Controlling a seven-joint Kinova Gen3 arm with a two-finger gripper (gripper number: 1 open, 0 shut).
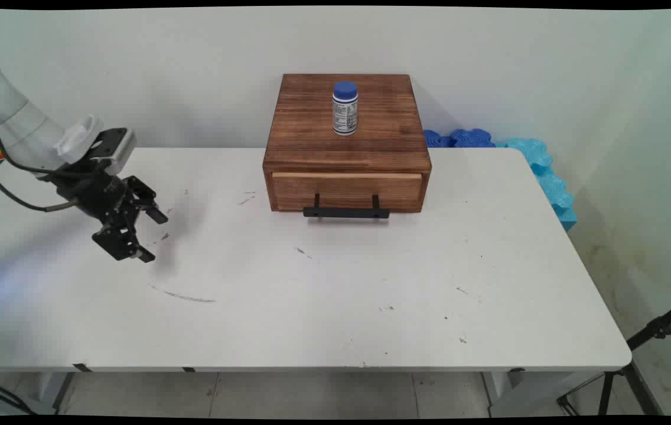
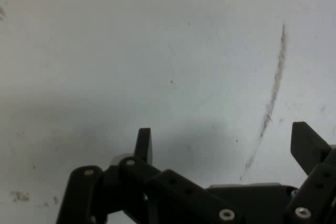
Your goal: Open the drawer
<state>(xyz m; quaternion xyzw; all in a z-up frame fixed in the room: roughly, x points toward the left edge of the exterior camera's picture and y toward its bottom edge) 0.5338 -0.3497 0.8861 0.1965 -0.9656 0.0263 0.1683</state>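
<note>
Hovering with fingers spread and empty, the gripper (image 1: 152, 236) hangs well left of the wooden drawer box (image 1: 347, 144). A blue-capped bottle (image 1: 345, 108) stands upright atop that box (likely light, rigid, slippery; best gripped mid-body).

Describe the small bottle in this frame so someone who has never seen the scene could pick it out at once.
Find the dark wooden drawer box at the back of the white table, near the wall. On its flat top, toward the rear, stands the bottle, upright. It is the only thing on the box: white, with a printed label and a blue cap.
</note>
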